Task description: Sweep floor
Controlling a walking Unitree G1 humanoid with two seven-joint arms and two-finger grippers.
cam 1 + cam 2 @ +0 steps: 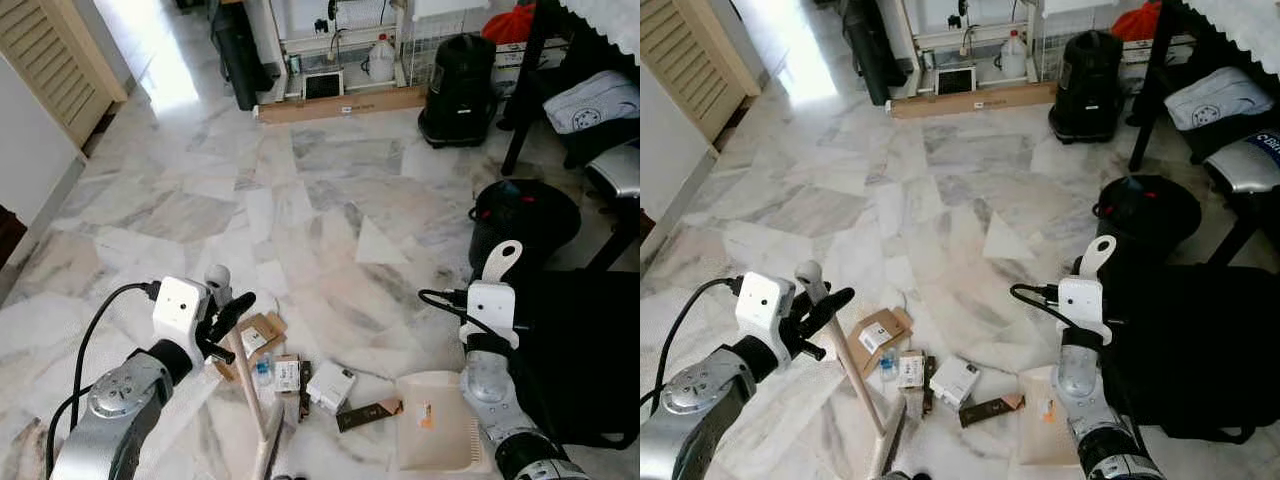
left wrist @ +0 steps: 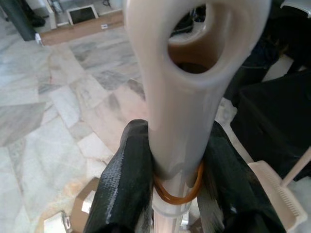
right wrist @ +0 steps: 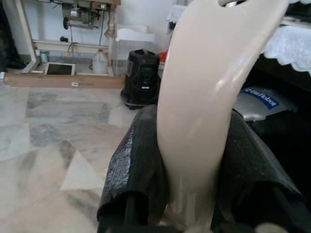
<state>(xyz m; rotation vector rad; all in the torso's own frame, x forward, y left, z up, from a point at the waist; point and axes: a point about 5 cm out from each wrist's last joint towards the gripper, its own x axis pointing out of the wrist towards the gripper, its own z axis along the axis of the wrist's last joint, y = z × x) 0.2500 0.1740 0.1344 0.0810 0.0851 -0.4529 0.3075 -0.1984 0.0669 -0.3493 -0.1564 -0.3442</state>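
In the left eye view, the left gripper (image 1: 228, 318) is clamped on the upper end of a broom handle (image 1: 243, 372) at the near left, the stick slanting down toward the near edge of the marble floor (image 1: 330, 200). Just right of the stick lies a scatter of litter: a brown cardboard box (image 1: 262, 335), a small white box (image 1: 330, 385) and a dark flat wrapper (image 1: 368, 411). Right of those sits the beige dustpan (image 1: 435, 430), flat on the floor, with its handle (image 1: 500, 264) rising to the right gripper (image 1: 490, 300), which holds it. A black bag (image 1: 585, 350) lies at the near right, touching the dustpan's side.

In the right eye view, a black round bin (image 1: 1148, 212) stands beyond the bag, and a long cardboard carton (image 1: 975, 99) lies at the far side, with a black vacuum cleaner (image 1: 1085, 85) to its right.

In the left wrist view, the two black fingers (image 2: 124, 184) press on either side of the pale handle, with an orange rubber band (image 2: 177, 191) around the handle between them.

In the right wrist view, the black fingers (image 3: 133, 179) grip the cream dustpan handle from both sides.
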